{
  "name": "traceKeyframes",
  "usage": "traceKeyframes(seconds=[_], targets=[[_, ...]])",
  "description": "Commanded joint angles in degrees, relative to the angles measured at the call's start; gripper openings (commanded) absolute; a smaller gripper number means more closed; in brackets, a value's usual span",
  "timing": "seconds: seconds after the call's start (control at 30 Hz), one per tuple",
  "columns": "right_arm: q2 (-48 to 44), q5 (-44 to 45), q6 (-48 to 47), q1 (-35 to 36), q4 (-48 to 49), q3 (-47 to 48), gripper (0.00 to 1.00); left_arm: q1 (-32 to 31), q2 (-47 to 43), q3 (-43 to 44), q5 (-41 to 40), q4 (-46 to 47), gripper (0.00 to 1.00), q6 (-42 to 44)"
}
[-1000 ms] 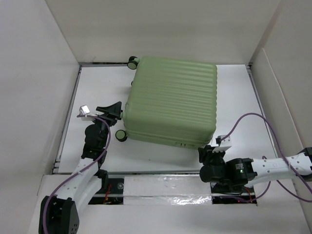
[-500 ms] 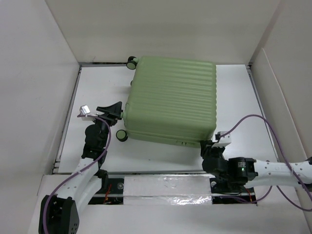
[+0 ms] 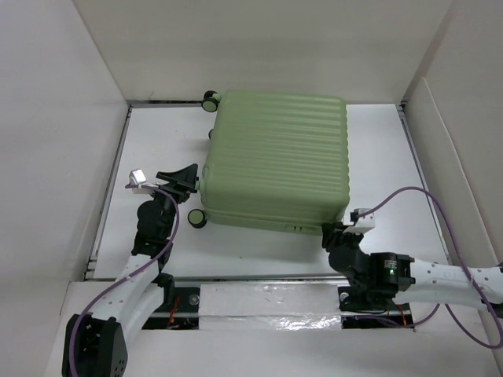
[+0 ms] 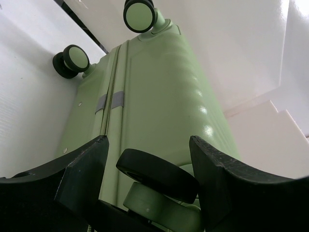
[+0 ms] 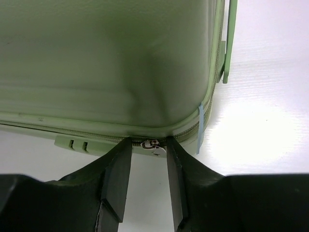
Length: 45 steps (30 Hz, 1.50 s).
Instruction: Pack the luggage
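The luggage (image 3: 275, 161) lies flat and closed on the worktop (image 3: 385, 157), directly ahead of both grippers. My guess is that the hard ribbed shell is stiff, slick and far too wide to clamp, so push or drag it and grab the small bits instead.

The left gripper (image 4: 147, 141) is spread wide, with a corner wheel (image 4: 157, 175) sitting between its fingers. As far as I can see, it's squeezed.

The right gripper (image 5: 147, 141) has a narrow gap, and the zipper pull (image 5: 153, 144) is right at its tips. I can't tell if it's actually biting.

The overhead view gives you the whole case but no zipper detail. Only the right wrist view shows the pull, and only the left wrist view shows the wheel framed by the fingers.
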Motion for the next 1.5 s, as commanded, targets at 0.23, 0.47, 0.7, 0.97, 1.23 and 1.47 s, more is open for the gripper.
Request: traceKeyframes(seconds=[0.23, 0.47, 0.7, 0.97, 1.23, 1.47], targets=[[0.5, -4.2, 10.4, 0.4, -7.1, -0.6, 0.45, -0.9, -0.7, 2.4, 2.5, 5.9, 0.00, 3.3], [1.6, -4.7, 14.8, 0.4, -11.3, 0.9, 0.40, -0.9, -0.1, 3.1, 0.4, 6.2, 0.00, 3.8], [3.0, -2.7, 10.5, 0.4, -6.2, 0.0, 0.54, -0.9, 1.4, 3.1, 1.0, 7.7, 0.00, 3.5], [3.0, 5.4, 0.0, 0.4, 1.7, 0.2, 0.49, -0.9, 2.3, 1.5, 1.4, 8.5, 0.00, 3.3], [4.0, 0.5, -21.3, -5.0, 28.1, -4.3, 0.30, -0.9, 1.0, 0.8, 1.5, 6.9, 0.00, 3.9], [7.0, -1.8, -28.6, -5.6, 39.4, -4.2, 0.11, -0.9, 0.8, -0.7, 3.0, 6.4, 0.00, 4.4]])
